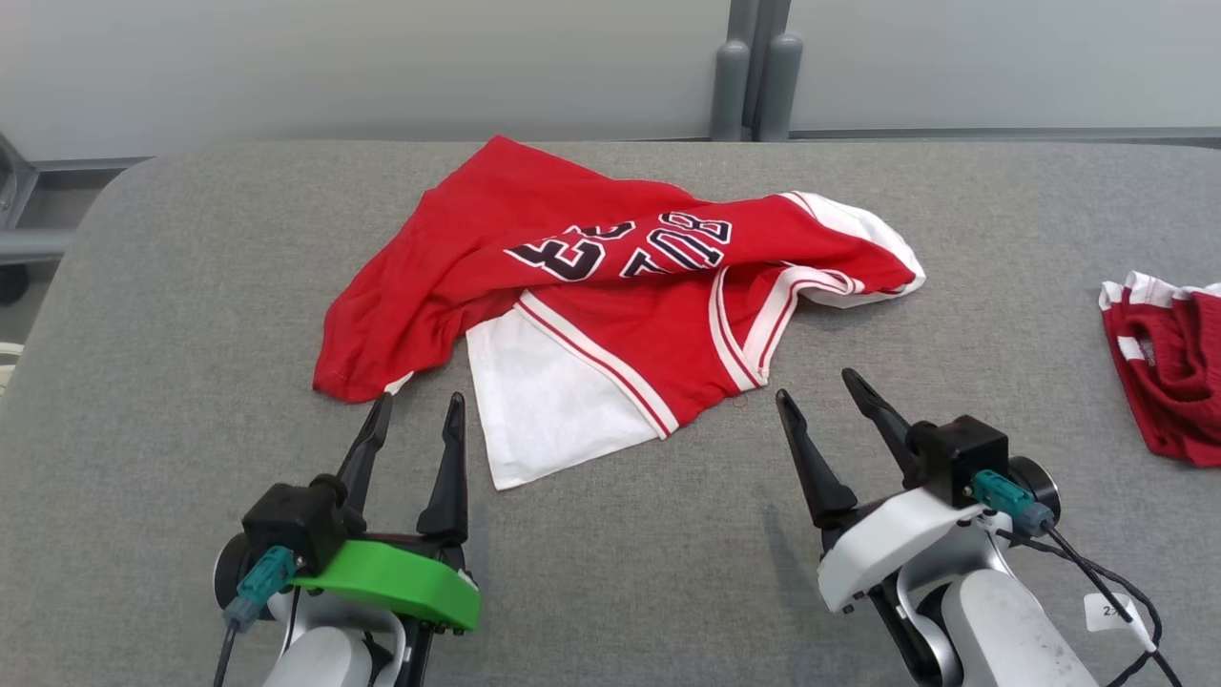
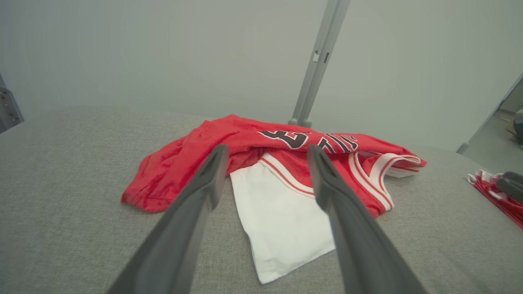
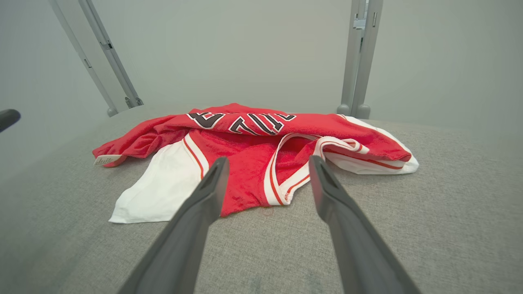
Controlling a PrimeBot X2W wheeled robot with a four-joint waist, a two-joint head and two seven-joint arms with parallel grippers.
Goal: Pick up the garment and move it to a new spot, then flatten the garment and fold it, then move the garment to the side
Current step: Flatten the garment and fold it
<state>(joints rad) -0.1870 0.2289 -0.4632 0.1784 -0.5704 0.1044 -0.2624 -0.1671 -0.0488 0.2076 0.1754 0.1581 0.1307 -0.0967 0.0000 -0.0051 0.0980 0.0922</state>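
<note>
Both pairs of jaws are held wide and nothing is gripped. The left gripper (image 1: 420, 401) is poised with its fingertips just beside the near left hem of the garment (image 1: 610, 286), and the right gripper (image 1: 816, 385) is set just short of the striped near corner, apart from the cloth. The garment, a red jersey with white trim, is crumpled and doubled over itself at the middle of the gray padded surface (image 1: 191, 286), with a white panel (image 1: 544, 401) spread out toward the near side between the two grippers. From here a pinch could be closed on one layer only, since the folds are stacked; the jersey would then be dragged and twisted rather than lifted whole. The soft cover could also be caught by the fingertips if they are driven too low, and an uneven lift by the two arms would likely bunch the cloth further. A second red garment (image 1: 1169, 372) is lying at the far right edge, well apart, and could be disturbed or mixed in if that side is chosen for the new spot. Gray posts (image 1: 754, 86) are seen beyond the far edge. Nothing is seen between the jaws and the cloth.
</note>
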